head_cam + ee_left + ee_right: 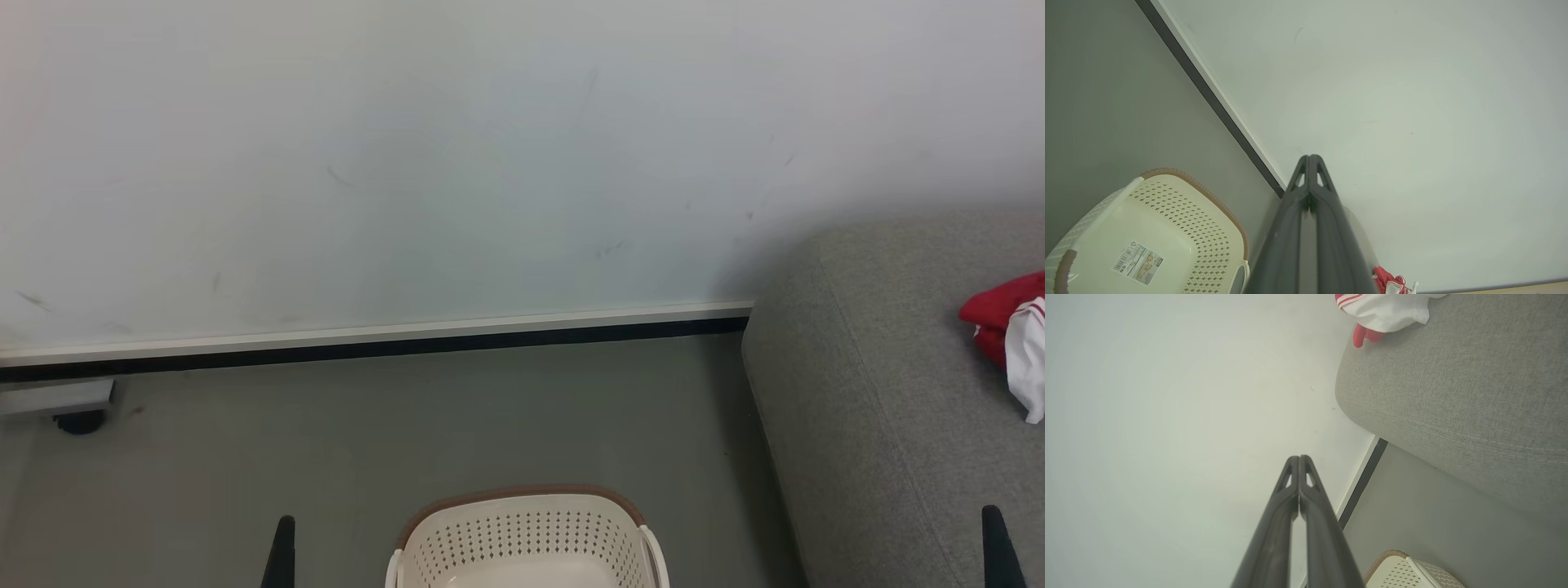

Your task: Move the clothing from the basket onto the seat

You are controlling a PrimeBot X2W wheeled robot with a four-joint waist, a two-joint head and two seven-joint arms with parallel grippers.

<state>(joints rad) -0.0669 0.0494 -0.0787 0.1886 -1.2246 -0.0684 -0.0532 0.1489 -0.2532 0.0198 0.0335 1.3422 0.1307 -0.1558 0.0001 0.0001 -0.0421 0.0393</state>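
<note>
Lying bunched on the seat [882,392], well apart from the basket [522,494], the clothing [1000,314] is sitting close to the cushion's wall-side edge. I think it is risking a slide off. The left gripper [1309,156] and the right gripper [1299,457] are holding nothing, fingers pressed together.

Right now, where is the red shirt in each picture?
Head view: the red shirt lies at the right edge, on the grey seat.
Left wrist view: bottom edge, right of centre.
Right wrist view: top edge, right of centre, on the seat.
Shared landmark: the cream basket, near the bottom of every view.
</note>
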